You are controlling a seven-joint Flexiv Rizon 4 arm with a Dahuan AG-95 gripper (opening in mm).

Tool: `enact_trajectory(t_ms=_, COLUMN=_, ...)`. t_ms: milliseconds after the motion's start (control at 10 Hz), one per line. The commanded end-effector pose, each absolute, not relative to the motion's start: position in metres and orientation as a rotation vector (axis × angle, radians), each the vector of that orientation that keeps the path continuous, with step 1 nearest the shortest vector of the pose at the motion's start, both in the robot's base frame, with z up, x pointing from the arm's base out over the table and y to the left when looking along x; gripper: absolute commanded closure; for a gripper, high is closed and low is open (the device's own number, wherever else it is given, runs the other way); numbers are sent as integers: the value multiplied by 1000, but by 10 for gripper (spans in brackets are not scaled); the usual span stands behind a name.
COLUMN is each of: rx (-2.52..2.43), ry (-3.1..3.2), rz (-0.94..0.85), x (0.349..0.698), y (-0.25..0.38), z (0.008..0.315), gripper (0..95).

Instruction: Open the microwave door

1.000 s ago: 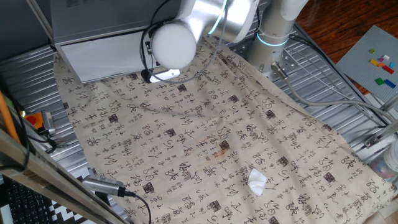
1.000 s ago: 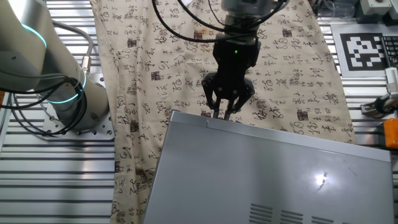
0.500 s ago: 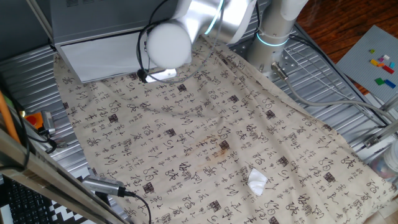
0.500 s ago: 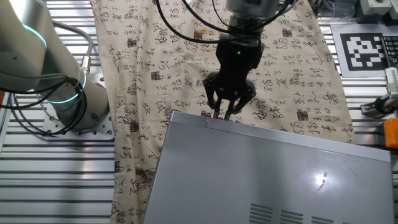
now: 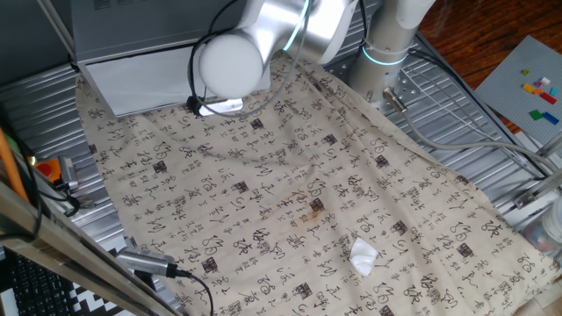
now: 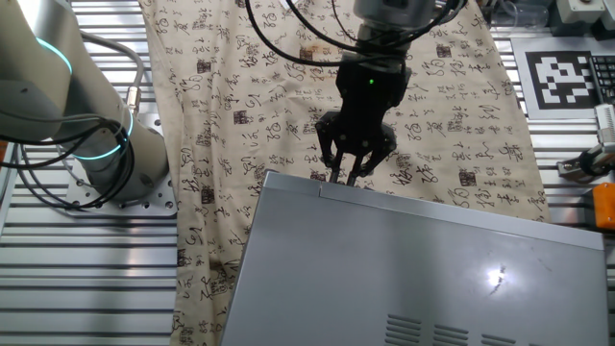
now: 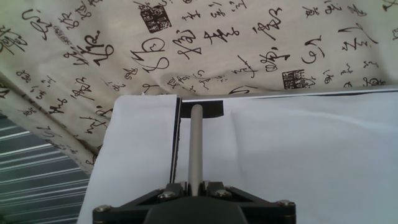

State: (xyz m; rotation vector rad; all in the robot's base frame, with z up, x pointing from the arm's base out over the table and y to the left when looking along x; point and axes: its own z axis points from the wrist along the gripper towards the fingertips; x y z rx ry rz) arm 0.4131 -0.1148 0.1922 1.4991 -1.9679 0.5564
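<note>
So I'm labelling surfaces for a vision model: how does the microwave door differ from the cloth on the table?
The microwave door is plain white, while the cloth is beige, printed all over with black characters. The door is a flat, stiff panel with straight edges; the cloth lies rumpled, with folds. The door covers only the microwave front; the cloth spreads across most of the table. Both are pale and matte.
</note>
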Motion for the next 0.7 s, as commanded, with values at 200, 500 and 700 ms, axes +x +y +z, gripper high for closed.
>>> enact_trajectory(t_ms=200, rx=1508, ry=-1959, rz=557, x=415, y=-115, z=192, gripper=950)
enact_trajectory(t_ms=500, rx=1492, ry=-1966, rz=557, x=415, y=-115, z=192, gripper=950)
enact_trajectory(t_ms=700, rx=1480, ry=-2001, rz=543, x=415, y=-115, z=192, gripper=950)
